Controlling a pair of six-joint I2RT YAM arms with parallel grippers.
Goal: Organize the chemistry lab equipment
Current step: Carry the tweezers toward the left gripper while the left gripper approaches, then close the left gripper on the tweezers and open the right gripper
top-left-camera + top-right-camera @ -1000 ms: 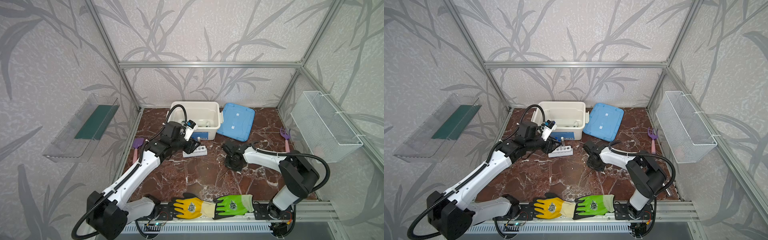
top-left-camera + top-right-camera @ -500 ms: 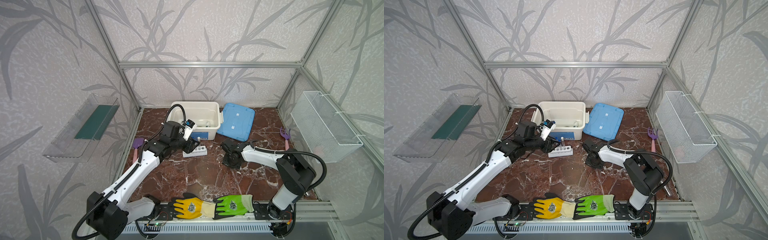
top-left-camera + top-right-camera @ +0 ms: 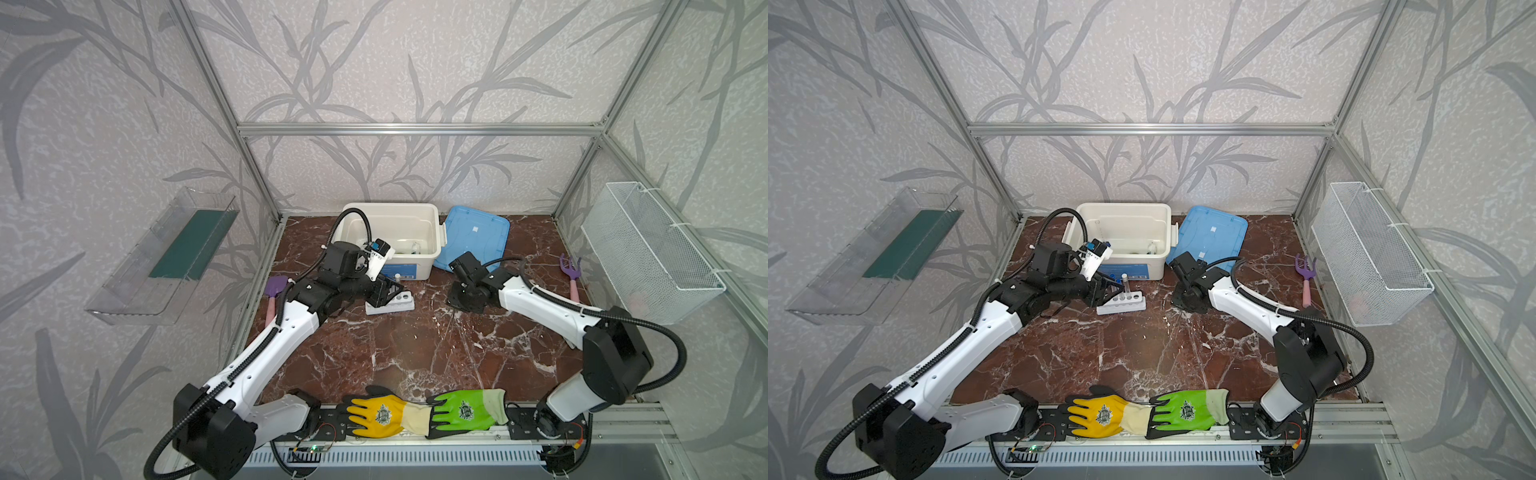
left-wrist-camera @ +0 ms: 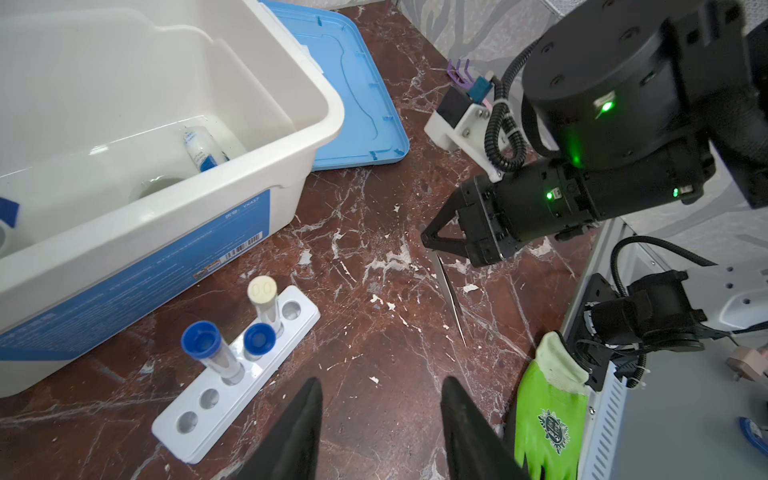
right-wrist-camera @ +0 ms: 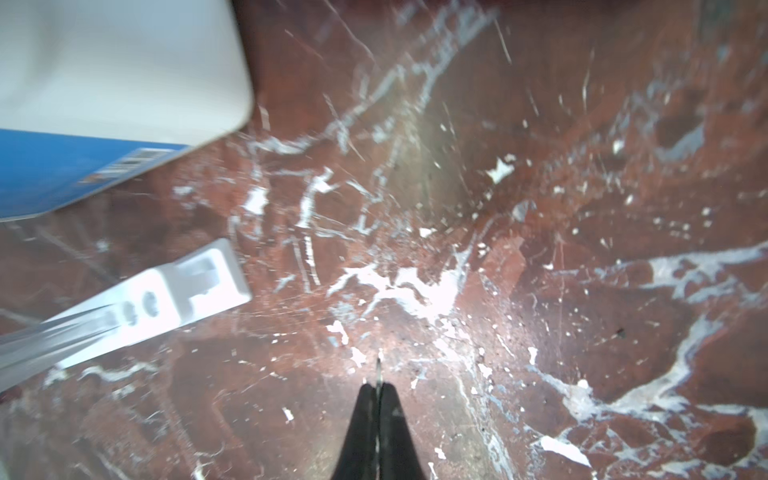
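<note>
right gripper has shifted up-frame toward the white bin and is now clamped shut on the metal tweezers, mid-frame. bin is upper centre with the vial inside. rack just in front of it holds three tubes, three holes free. left gripper is half open and empty. my guess at what's left: tweezers, rack, blue lid.

Holdings before me: rack just in front of tub, three tubes standing in it; vial lying in tub; lid at tub's right; tweezers right of rack, in my right pincer; rake far right, trowel far left.
</note>
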